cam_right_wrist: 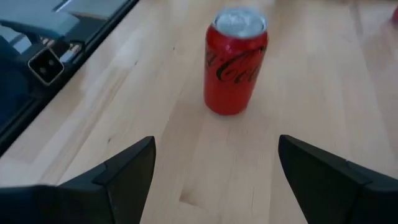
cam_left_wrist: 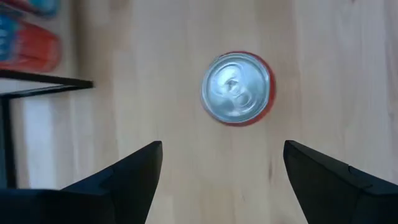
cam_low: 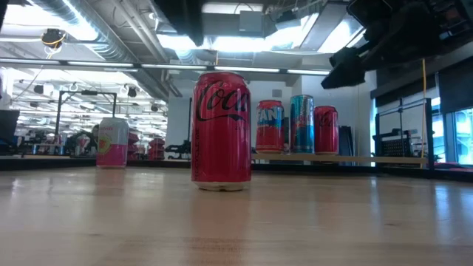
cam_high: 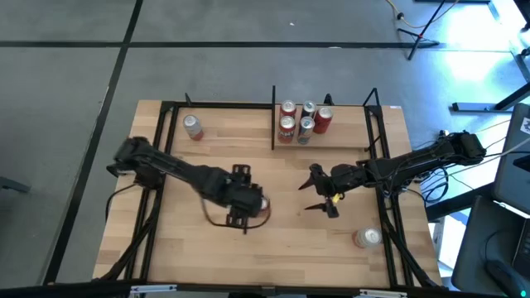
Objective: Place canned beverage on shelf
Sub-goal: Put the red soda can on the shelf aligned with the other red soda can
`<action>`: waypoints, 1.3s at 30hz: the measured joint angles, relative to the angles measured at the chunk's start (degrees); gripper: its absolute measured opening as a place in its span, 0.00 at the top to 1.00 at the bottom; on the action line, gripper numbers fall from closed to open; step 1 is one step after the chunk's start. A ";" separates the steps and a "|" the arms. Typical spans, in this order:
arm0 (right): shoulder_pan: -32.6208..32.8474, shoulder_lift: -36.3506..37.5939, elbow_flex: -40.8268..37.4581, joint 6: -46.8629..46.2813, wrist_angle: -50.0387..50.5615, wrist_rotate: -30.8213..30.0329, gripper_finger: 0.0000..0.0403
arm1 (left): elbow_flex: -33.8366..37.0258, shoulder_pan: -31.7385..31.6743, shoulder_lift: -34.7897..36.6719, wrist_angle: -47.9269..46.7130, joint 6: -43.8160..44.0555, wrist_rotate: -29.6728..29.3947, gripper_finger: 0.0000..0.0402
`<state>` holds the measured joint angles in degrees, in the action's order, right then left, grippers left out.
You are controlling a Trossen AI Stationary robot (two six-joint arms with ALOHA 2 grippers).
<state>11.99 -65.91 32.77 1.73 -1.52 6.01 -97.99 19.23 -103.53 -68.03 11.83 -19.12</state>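
A red cola can [cam_low: 220, 131] stands upright on its base on the tabletop, near the middle. My left gripper [cam_high: 252, 201] hangs open above it, fingers pointing down; in the left wrist view [cam_left_wrist: 224, 155] the can's silver top [cam_left_wrist: 236, 87] lies just beyond the fingertips. My right gripper [cam_high: 313, 192] is open and empty to the can's right, pointing at it [cam_right_wrist: 235, 59]. The shelf [cam_high: 348, 132], a pale board with black uprights, is at the far right and bears several cans [cam_high: 302, 120].
A pink can [cam_high: 193, 126] stands at the far left of the table and also shows in the low view [cam_low: 112, 142]. Another can [cam_high: 367, 238] is near the right front corner. A black frame [cam_high: 157, 165] runs along the table's sides.
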 joint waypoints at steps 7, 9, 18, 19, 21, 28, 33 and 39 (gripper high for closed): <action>0.00 -1.32 0.06 0.10 -10.52 -2.54 0.20 | 28.28 3.02 16.01 26.56 1.95 -5.68 0.22; 0.00 -3.14 0.21 0.05 -13.46 -3.12 0.20 | 36.68 3.21 19.50 36.53 1.33 -5.63 0.22; -0.02 -11.78 6.92 0.95 -12.99 -8.69 0.20 | 59.58 0.57 24.51 64.86 -0.01 -5.06 0.22; -0.06 -12.47 7.69 1.35 -12.88 -9.17 0.20 | 60.44 0.32 24.52 65.51 0.37 -4.30 0.22; -0.34 -14.05 9.80 1.50 -12.76 -9.56 0.20 | 61.87 0.17 24.20 67.85 1.01 -2.79 0.22; -0.89 -19.28 18.49 0.22 -3.19 -9.52 0.20 | 66.80 0.17 24.14 77.26 1.10 -2.85 0.22; -0.76 -22.57 24.79 0.04 3.46 -9.48 0.20 | 68.73 0.17 24.13 81.60 0.17 -2.87 0.22; -0.79 -26.24 30.30 0.03 7.57 -9.50 0.20 | 68.80 0.17 24.09 82.34 -0.66 -2.90 0.22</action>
<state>11.20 -92.15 63.07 1.76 6.06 -3.49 -29.19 19.40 -79.44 14.31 11.17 -22.02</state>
